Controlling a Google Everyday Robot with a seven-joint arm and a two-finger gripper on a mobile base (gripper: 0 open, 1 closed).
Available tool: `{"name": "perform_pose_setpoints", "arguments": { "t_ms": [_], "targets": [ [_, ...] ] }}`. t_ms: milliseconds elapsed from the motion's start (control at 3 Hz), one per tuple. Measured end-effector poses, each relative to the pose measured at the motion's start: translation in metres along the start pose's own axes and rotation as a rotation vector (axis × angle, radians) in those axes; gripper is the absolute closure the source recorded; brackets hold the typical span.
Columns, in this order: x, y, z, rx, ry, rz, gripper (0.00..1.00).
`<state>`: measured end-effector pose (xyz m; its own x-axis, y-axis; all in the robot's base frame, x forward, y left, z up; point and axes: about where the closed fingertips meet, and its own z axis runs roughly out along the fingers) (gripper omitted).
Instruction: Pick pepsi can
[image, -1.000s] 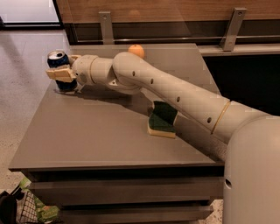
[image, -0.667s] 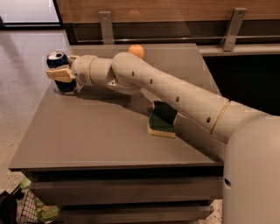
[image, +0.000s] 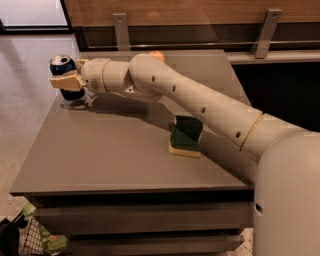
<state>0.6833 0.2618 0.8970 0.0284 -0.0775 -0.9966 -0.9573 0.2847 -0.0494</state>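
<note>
The pepsi can (image: 62, 65), dark blue with a silver top, stands upright at the table's far left corner. My gripper (image: 68, 82) is at that corner, at the end of the arm that reaches across the table from the right. It is shut on the can's middle, with a tan finger (image: 65, 81) across the can's front. The can's lower part shows below the finger, at or just above the tabletop. An orange (image: 157, 54) peeks out from behind the arm at the table's far edge.
A green and yellow sponge (image: 186, 135) lies near the middle of the grey table (image: 110, 155), partly under the arm. A wooden wall with metal brackets runs behind the table. A bag (image: 30, 240) sits on the floor at the lower left.
The gripper and the can in it have shifted slightly up and to the left. The sponge and the orange have not moved.
</note>
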Motion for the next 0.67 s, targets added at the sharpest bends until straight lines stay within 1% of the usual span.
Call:
{"name": "perform_pose_setpoints", "arguments": {
  "t_ms": [333,667],
  "targets": [
    [-0.032,0.003,-0.013,-0.079,-0.024,-0.084,1.00],
    [-0.065,0.006,-0.031,-0.129,-0.051,-0.164,1.00]
  ]
}}
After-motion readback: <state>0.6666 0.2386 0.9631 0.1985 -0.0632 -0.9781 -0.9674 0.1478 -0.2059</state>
